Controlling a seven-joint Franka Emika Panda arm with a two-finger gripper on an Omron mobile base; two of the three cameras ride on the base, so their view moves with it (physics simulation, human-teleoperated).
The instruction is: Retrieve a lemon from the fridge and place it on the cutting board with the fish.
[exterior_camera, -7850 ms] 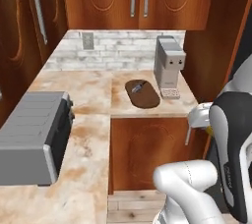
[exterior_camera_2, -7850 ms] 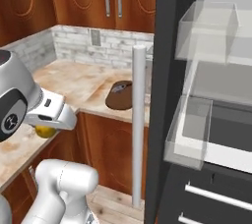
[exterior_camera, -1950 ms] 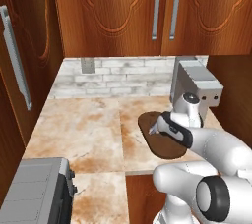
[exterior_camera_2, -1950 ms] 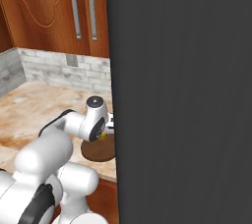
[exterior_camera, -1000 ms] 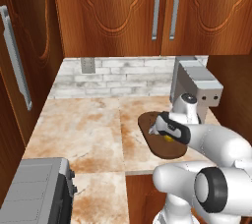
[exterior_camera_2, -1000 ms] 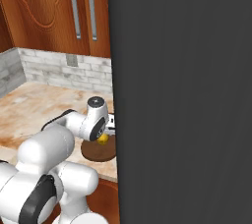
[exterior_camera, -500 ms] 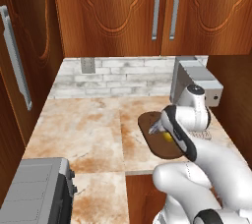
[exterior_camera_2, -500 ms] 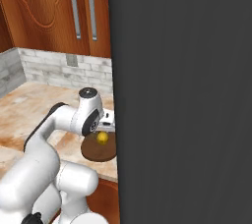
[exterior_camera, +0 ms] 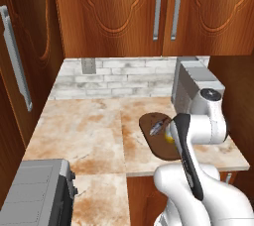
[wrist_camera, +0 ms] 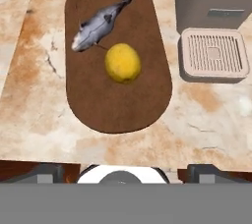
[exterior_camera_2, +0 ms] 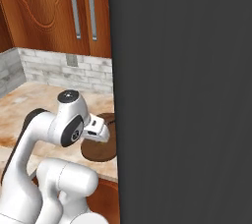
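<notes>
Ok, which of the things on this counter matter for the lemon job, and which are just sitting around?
Job:
lemon, resting on the board
fish, beside it
cutting board
fridge, its dark side

Bystanders:
coffee machine
toaster
wall outlet
upper cabinets

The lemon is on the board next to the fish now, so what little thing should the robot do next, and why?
Probably just lift the arm up and away. The lemon already rests on the cutting board beside the fish, and nothing is gripping it, so no further placing seems needed.
</notes>
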